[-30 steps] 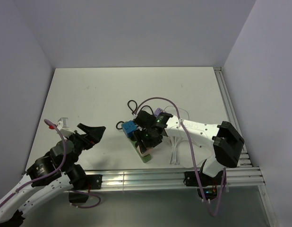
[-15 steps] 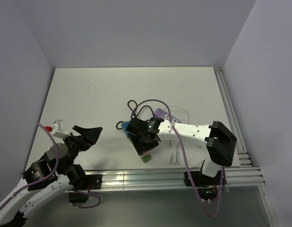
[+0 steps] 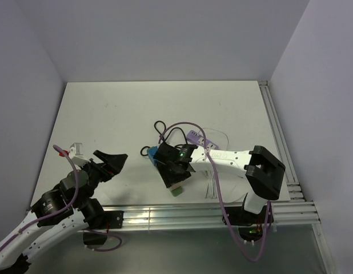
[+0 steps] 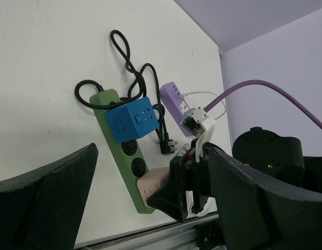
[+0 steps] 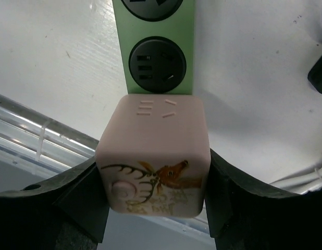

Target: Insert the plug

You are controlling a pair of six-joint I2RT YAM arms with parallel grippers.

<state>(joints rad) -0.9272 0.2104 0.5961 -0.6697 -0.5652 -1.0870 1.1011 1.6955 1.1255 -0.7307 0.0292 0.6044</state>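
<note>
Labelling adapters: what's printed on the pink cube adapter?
Pink cube adapter: brown antlered deer; right wrist view.

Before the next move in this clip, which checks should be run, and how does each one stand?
1. Small bright blue cube plug on the long green power strip: it sits on top; fully pushed in, cannot tell.
2. Right gripper on the blue plug: not ok; it is closed on a pink cube adapter with a deer picture at the strip's near end.
3. Left gripper open, away from the strip: ok.
4. Black round socket beside the pink cube free: ok.
</note>
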